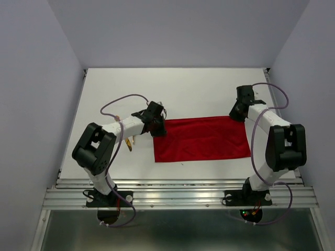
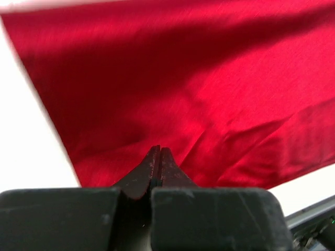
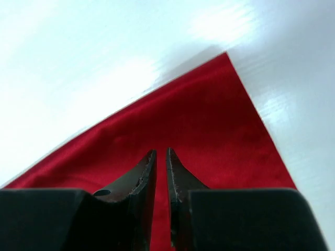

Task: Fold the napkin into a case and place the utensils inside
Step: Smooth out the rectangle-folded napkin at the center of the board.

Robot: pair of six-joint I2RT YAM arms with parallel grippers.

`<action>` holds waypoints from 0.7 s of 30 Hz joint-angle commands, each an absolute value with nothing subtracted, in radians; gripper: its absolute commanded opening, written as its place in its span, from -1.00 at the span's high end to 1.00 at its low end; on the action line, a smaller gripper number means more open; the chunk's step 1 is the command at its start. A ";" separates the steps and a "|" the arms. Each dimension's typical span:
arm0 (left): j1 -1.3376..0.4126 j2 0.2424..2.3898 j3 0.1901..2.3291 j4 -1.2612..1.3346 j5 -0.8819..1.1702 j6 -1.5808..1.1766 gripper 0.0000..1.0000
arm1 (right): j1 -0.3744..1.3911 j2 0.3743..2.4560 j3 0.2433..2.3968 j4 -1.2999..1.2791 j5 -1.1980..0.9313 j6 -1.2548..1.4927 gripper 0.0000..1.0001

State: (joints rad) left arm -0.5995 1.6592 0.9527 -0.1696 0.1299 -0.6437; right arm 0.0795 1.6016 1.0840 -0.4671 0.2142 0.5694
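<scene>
Napkin point(image 1: 201, 138), red, flat on table point(image 1: 183, 89); my left gripper point(image 2: 158, 148) at its far-left corner, jaws together; my right gripper point(image 3: 161, 151) at its far-right corner, jaws narrowly apart.

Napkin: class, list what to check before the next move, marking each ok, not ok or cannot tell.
1. Napkin flat on table: ok.
2. Left hand shut at far left corner: ok.
3. Left hand pinching cloth: cannot tell.
4. Right hand over far right corner: ok.
5. Right hand gripping cloth: cannot tell, jaws nearly together.
6. Utensils off napkin, left of it: ok.
</scene>
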 commanded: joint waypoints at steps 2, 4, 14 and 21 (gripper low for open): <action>-0.578 1.712 1.097 -0.182 0.095 -0.580 1.00 | 0.012 1.695 1.175 -0.413 0.190 0.508 0.63; -0.566 1.750 1.132 -0.181 0.097 -0.557 1.00 | -0.006 1.754 1.207 -0.413 0.190 0.503 0.63; -0.494 1.931 1.264 -0.170 0.152 -0.503 1.00 | -0.038 1.997 1.384 -0.413 0.163 0.518 0.66; -0.494 1.980 1.333 -0.212 0.103 -0.456 1.00 | -0.038 1.850 1.391 -0.422 0.167 0.518 0.64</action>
